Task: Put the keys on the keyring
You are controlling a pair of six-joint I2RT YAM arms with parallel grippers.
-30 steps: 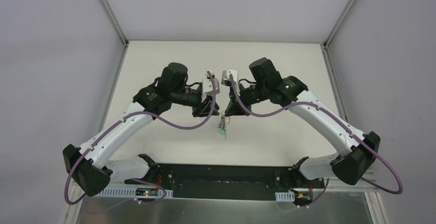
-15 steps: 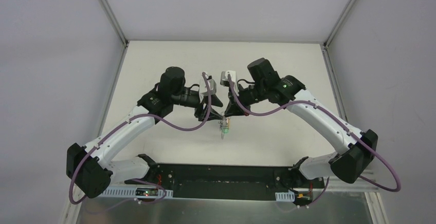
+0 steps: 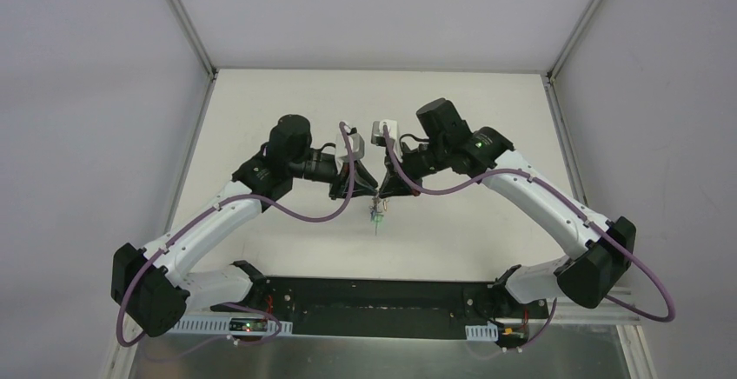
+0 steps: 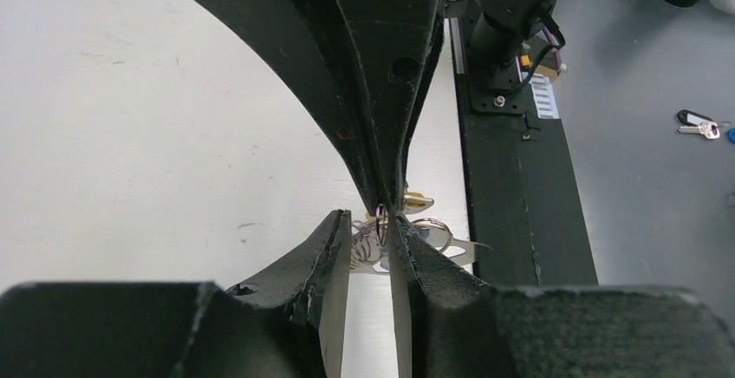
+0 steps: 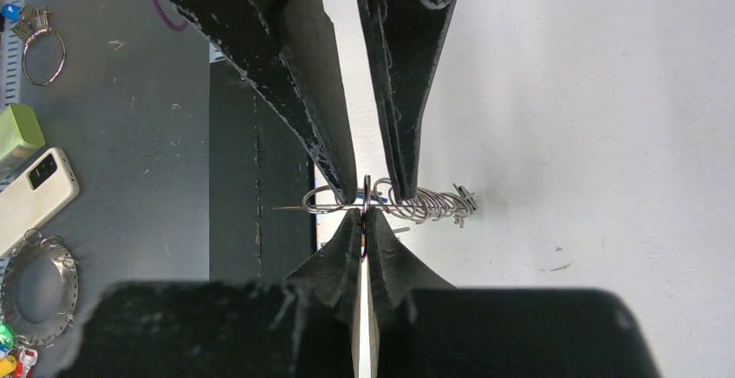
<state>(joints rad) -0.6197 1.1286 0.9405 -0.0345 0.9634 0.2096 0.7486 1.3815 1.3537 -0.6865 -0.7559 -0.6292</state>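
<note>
Over the middle of the white worktop [image 3: 287,101] the two arms meet tip to tip, well clear of the surface. The keyring [image 5: 418,206] is held in the air between them, seen as a bunch of thin silver wire loops. The right hand [image 5: 366,220] is closed tight, and its fingertips pinch an upright strand of that wire.

The left hand [image 4: 369,220] comes in from the opposite side with its fingers a little apart. The loops lie in the narrow gap and the fingertips sit against the wire on either side of the right hand's pinch. Whether they actually clamp it I cannot tell.

From above, small keys [image 3: 376,218] dangle just below the meeting fingertips – one shows a greenish head, the rest are too small to make out.

Off the worktop's near edge, on a grey surface, lie a white phone [image 5: 35,200] and a spare ring [image 5: 42,55] with keys on it.
</note>
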